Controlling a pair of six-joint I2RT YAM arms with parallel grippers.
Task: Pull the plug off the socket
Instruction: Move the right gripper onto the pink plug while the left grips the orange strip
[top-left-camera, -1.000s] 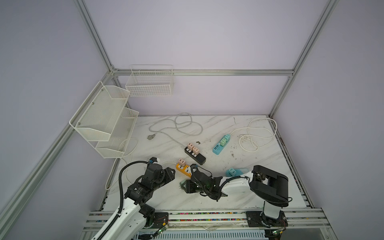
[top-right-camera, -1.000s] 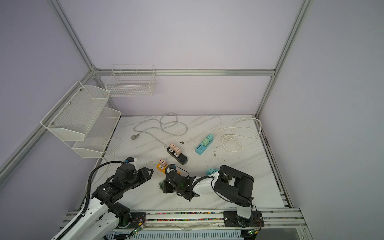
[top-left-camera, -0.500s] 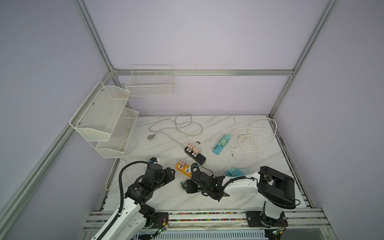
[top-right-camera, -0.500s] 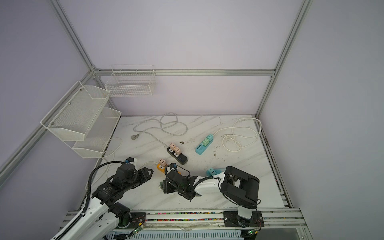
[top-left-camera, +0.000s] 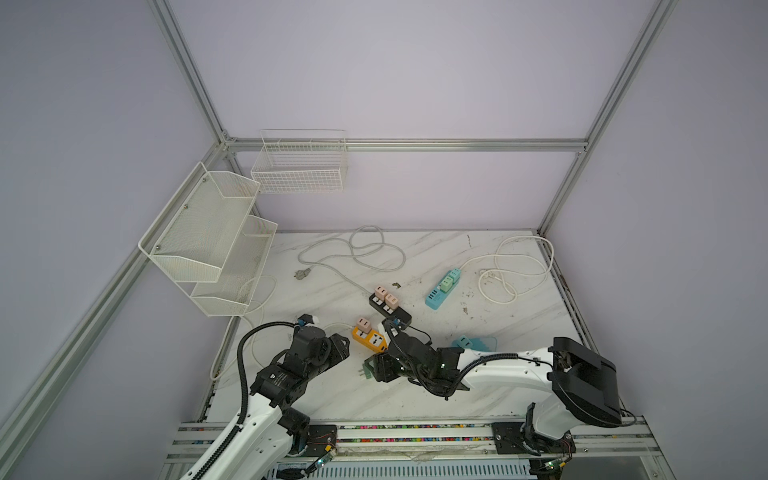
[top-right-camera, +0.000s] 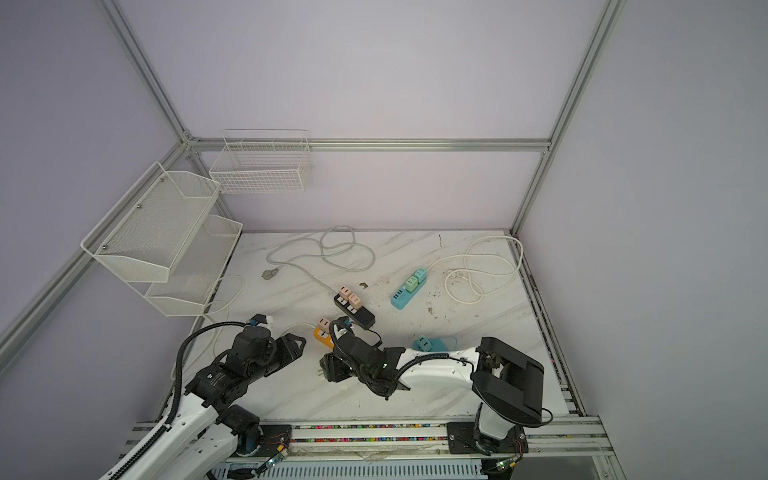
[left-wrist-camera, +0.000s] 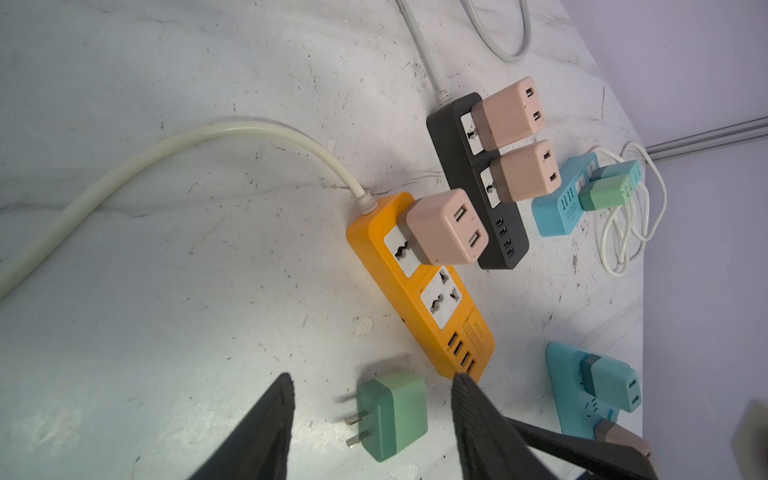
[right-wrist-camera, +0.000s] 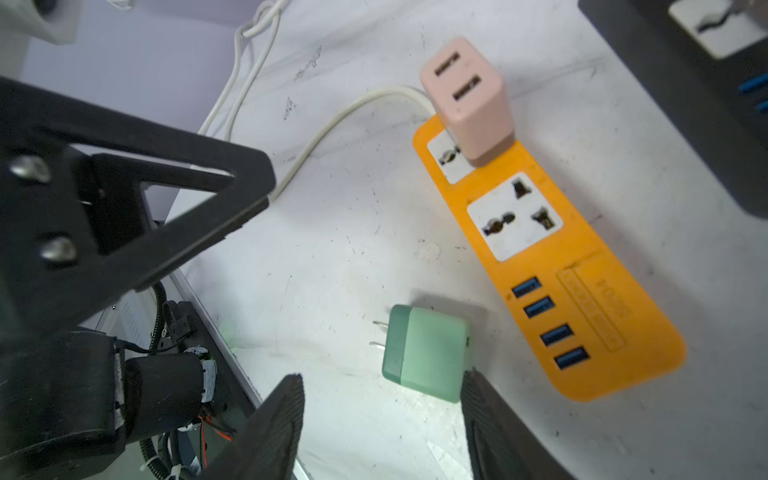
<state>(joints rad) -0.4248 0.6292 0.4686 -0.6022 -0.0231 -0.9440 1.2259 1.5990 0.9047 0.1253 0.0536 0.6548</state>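
R gripper (right-wrist-camera: 380, 376) has let go: jaws spread wide, nothing in them. Its fingertips look to be off the green plug (right-wrist-camera: 428, 353), can't tell how far above it. L gripper (left-wrist-camera: 372, 376) is also spread and empty, hovering near the low end of the orange strip (right-wrist-camera: 540, 257).

Green plug is out of any socket. It's lying on its side on the table (right-wrist-camera: 324, 232), just beside the strip's USB ports (right-wrist-camera: 548, 324), two flat prongs bare and pointing away from the strip.

IMO the step in hand is the back-off: lift the R fingers straight up, clear of the plug. The pink plug (right-wrist-camera: 469, 104) sits in the end socket by the cord (right-wrist-camera: 332, 120). If it's next, I'd pin the strip w/ one gripper and pull along the prongs w/ the other, no rocking. The strip looks light and would prob lift w/ it.

Materials: plugs are rounded cubes of smooth matte plastic w/ a darker band at the prong side. Flat sides plus the ribbed finger pads (right-wrist-camera: 282, 415) should grip ok. Strip is hard orange plastic, long w/ rounded corners and white socket inserts. Table is marble-look, smooth, scuffed.
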